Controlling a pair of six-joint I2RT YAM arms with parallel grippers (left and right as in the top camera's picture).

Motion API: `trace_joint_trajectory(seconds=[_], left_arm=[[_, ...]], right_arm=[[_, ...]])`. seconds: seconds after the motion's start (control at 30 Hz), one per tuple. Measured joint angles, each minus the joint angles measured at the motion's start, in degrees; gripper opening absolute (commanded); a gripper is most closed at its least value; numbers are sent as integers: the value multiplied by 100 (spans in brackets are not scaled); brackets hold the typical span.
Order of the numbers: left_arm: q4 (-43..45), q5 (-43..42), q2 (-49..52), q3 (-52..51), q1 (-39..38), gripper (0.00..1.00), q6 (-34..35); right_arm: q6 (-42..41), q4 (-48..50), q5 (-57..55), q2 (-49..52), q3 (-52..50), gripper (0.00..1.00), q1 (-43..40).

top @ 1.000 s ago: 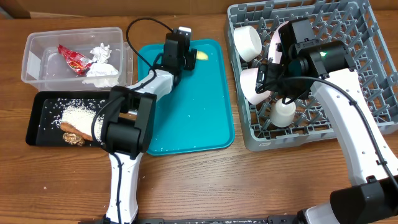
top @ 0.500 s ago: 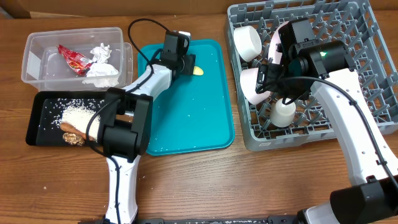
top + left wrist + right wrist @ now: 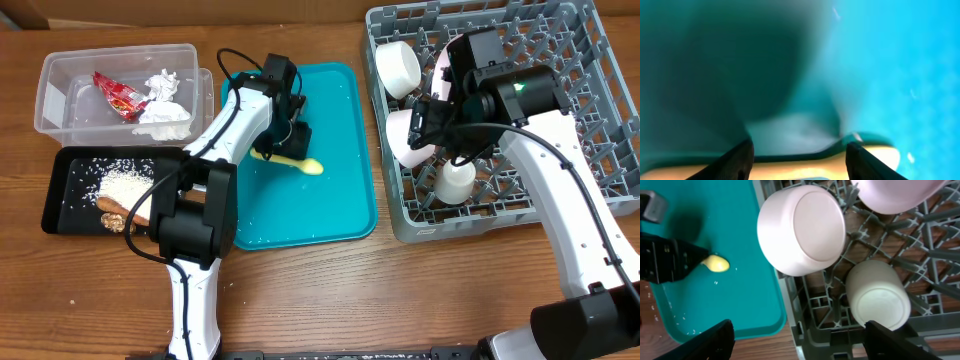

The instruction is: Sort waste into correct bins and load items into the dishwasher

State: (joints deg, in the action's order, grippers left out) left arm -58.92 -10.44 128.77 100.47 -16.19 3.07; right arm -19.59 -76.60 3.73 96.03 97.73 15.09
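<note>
My left gripper is over the teal tray, part open at the pale yellow spoon. In the left wrist view the spoon lies across between the two fingers. The spoon's bowl also shows in the right wrist view. My right gripper is open and empty above the left side of the grey dish rack. The rack holds two white bowls, a white cup and a plate on edge. The right wrist view shows one bowl and the cup below its fingers.
The clear tub at the back left holds the red wrapper and white tissue. The black tray in front of it holds rice and brown scraps. Loose rice grains dot the teal tray.
My left gripper has moved from the teal tray's far edge toward its middle, and the spoon has come along with it. The right arm has not moved.
</note>
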Motion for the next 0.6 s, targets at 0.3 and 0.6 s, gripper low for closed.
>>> trace_joint_trajectory(seconds=[0.3, 0.6], left_arm=[[-1167, -212, 0, 470, 85, 62, 4], [-2269, -358, -20, 3956, 1224, 98, 225]], right_arm=[[-11, 339, 483, 0, 0, 84, 538], [-234, 1141, 634, 402, 13, 80, 1711]])
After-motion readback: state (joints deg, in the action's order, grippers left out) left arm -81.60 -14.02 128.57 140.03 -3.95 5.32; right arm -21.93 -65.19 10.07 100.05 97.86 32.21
